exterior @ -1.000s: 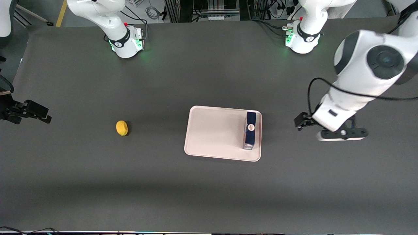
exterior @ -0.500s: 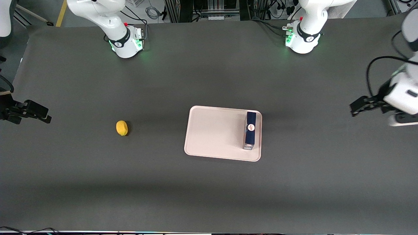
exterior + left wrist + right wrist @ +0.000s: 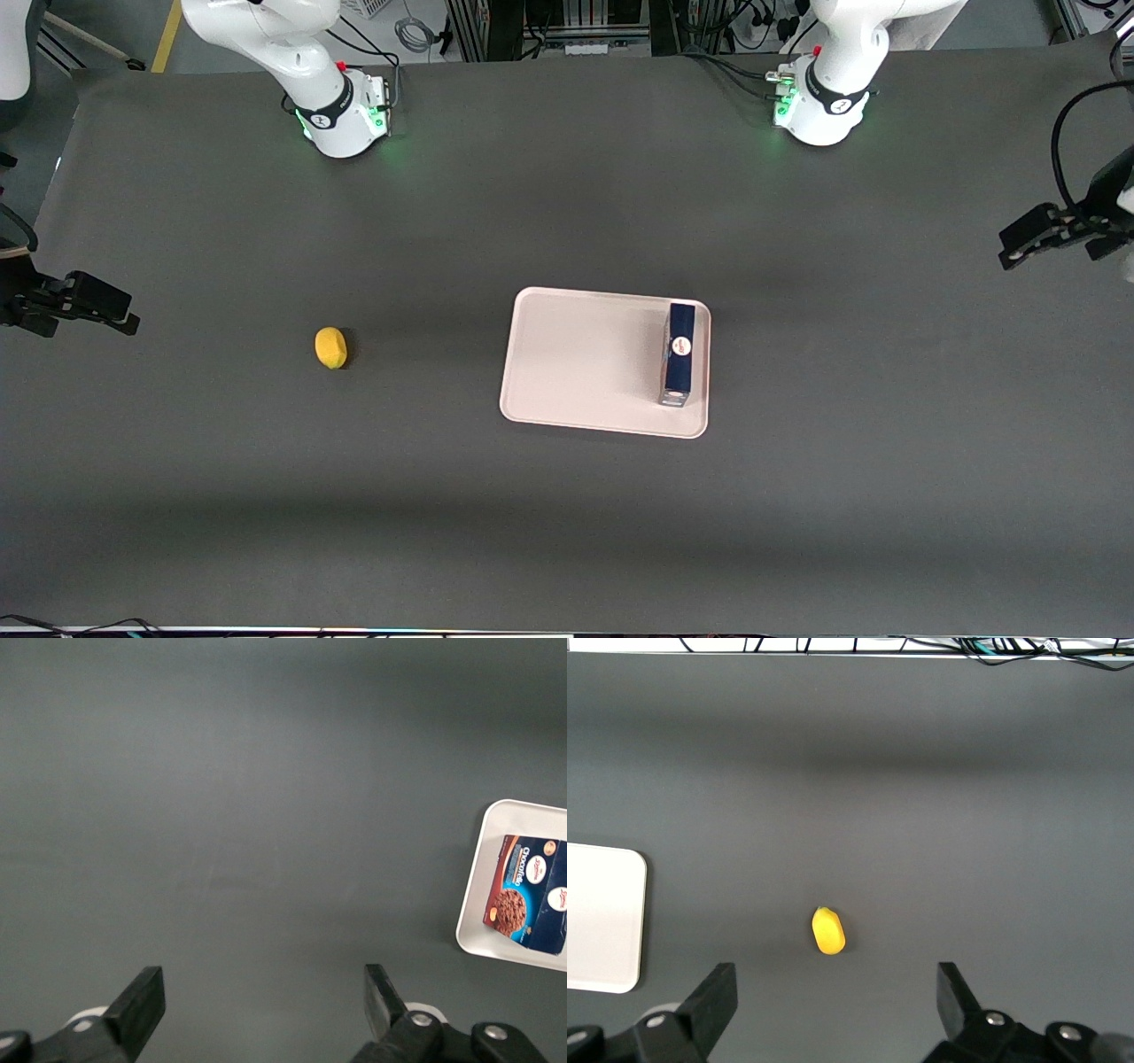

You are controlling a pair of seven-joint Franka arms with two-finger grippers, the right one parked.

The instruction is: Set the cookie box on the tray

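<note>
Cookie box (image 3: 533, 895): white script beginning "Choco", round white-and-red logo; rest unreadable.

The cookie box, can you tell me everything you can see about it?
The cookie box is a slim, dark blue carton, cardboard by the look of it, with a round white-and-red logo. One face pictures a chocolate cookie. It looks closed, and it stands on a narrow side on the pale tray, along the edge toward the working arm's end. Only the tray touches it. The open claw is far off.
</note>
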